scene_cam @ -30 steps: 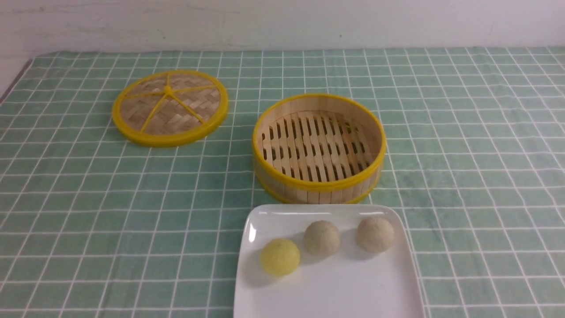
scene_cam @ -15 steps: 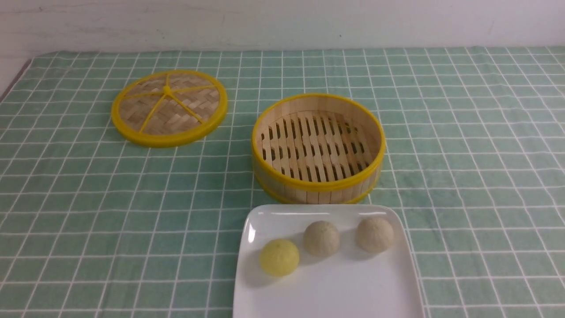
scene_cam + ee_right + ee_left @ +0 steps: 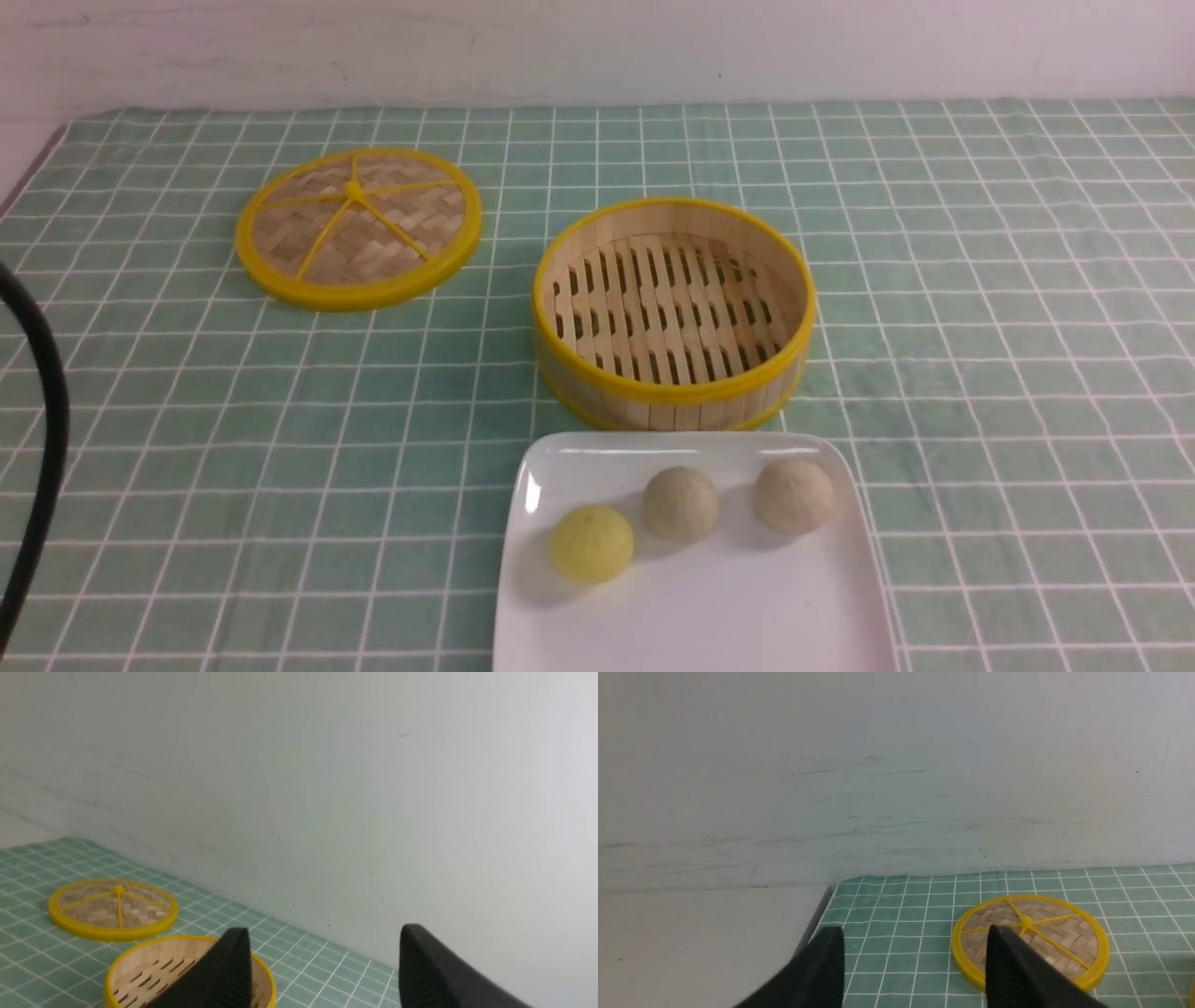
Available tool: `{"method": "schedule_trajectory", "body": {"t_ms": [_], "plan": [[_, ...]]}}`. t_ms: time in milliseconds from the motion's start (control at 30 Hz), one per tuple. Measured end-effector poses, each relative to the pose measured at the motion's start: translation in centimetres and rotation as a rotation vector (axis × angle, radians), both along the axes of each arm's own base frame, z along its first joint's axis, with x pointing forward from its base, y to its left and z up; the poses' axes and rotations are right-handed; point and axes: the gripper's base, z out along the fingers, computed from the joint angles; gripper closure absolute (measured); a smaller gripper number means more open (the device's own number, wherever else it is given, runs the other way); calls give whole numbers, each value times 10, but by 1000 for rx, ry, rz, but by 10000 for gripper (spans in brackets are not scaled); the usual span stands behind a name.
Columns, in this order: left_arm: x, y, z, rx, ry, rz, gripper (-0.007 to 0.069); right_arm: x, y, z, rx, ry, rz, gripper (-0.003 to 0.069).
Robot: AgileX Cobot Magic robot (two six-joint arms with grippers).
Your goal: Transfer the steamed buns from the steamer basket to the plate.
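Steamed buns (image 3: 681,504): three on the one plate (image 3: 709,625); one steamer basket (image 3: 672,397), one lid (image 3: 358,227); left gripper (image 3: 915,927) and right gripper (image 3: 325,927) both spread.

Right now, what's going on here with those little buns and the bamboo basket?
Nothing is being handled at this moment. All three steamed buns, one yellow and two beige, sit on the white plate. The steamer basket just beyond the plate is empty. The woven lid lies flat on the checked cloth, off to the robot's left. The left gripper and the right gripper are both open and hold nothing.
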Motion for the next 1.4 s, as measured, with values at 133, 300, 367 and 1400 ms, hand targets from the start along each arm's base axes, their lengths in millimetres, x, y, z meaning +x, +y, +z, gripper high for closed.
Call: {"method": "schedule_trajectory", "body": {"t_ms": [133,300,367,1400], "plan": [[0,0,0,1,-4,-3,207,16,5,-30,3,-32,-14,228],[0,0,0,0,-4,-3,207,25,8,-55,-9,-25,-20,240],[0,0,0,0,-4,-3,207,27,9,-64,-27,-7,-22,256],[17,-30,-89,-150,228,-190,279,40,-21,-107,60,83,-499,414]]}}
